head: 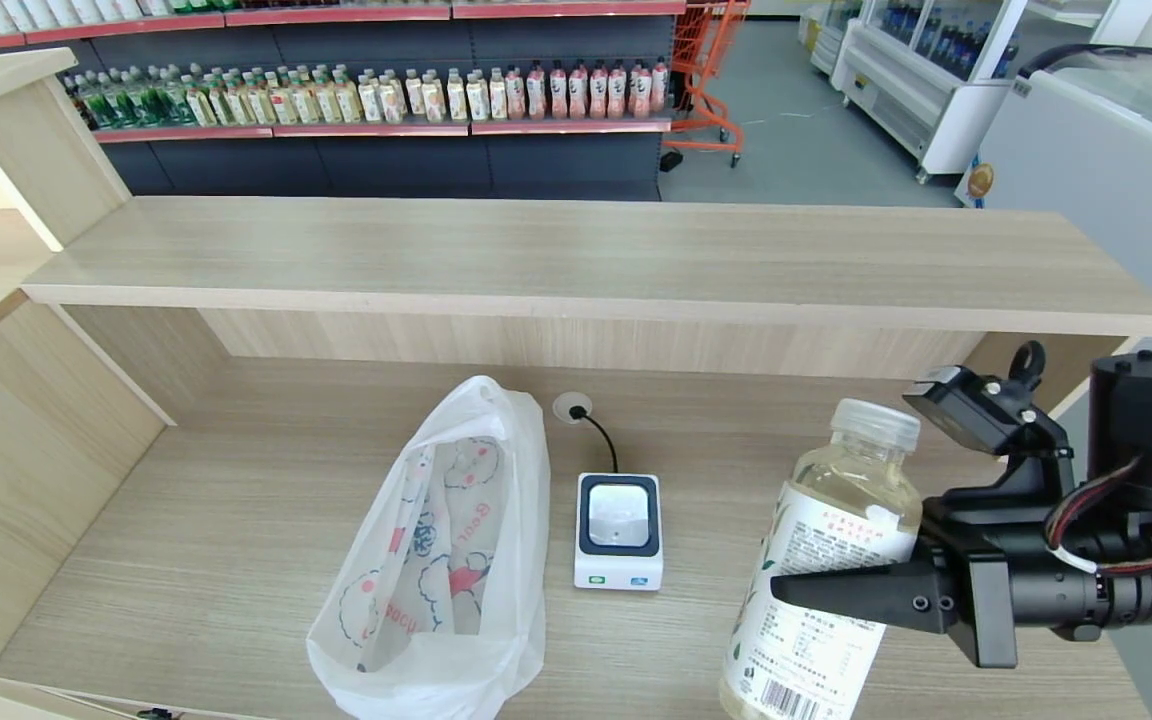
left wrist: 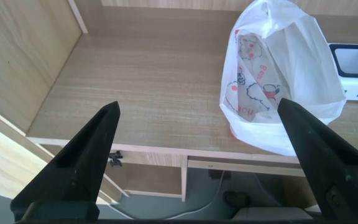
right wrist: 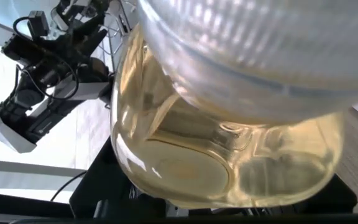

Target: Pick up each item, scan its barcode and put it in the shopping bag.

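My right gripper is shut on a clear bottle of pale yellow drink with a white cap and a white label, held tilted above the counter's right side, right of the scanner; the barcode shows near its lower end. The same bottle looms close in the right wrist view. The white barcode scanner with a dark window sits at the counter's middle, its corner visible from the left wrist. The white plastic shopping bag stands open left of the scanner, something printed inside. My left gripper is open, off the counter's near edge, close to the bag.
The wooden counter has a raised ledge behind it and a side wall on the left. The scanner's cable runs to a grommet hole. Shelves of bottled drinks and freezers stand in the shop beyond.
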You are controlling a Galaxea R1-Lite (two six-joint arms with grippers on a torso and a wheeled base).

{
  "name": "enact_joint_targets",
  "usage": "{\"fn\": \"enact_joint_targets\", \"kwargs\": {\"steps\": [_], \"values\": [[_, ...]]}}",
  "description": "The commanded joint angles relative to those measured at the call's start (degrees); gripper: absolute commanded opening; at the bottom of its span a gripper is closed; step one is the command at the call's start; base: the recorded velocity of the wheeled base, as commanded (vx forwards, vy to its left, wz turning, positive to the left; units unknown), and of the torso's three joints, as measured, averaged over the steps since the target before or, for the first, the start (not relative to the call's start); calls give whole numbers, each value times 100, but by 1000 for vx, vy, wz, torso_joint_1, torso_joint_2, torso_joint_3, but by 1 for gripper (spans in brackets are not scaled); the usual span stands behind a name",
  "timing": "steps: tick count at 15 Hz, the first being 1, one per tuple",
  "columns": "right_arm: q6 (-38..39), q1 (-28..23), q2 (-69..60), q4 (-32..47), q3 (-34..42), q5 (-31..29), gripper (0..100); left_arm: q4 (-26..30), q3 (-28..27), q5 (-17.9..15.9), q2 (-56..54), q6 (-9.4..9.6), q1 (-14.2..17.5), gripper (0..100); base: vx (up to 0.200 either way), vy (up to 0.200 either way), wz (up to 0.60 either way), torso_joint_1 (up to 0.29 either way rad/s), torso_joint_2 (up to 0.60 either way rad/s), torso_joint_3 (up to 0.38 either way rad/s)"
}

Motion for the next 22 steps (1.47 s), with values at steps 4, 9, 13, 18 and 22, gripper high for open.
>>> {"fn": "enact_joint_targets", "kwargs": {"steps": [4, 9, 13, 18, 22], "values": [[-36, 33, 22, -7, 14, 1, 0, 0, 0, 0, -2, 8, -1, 100, 0, 0, 0, 0, 0, 0], [-1169, -248, 250, -7, 5, -685, 0, 0, 0, 0, -2, -1, -1, 100, 0, 0, 0, 0, 0, 0], [-3059, -890, 786, -86, -250, -843, 0, 0, 0, 0, -2, 8, -1, 100, 0, 0, 0, 0, 0, 0], [-3973, -881, 1929, -2029, -1032, -1001, 0, 0, 0, 0, -2, -1, -1, 100, 0, 0, 0, 0, 0, 0], [-4404, -864, 1894, -2222, -1005, -1010, 0, 0, 0, 0, -2, -1, -1, 100, 0, 0, 0, 0, 0, 0]]}}
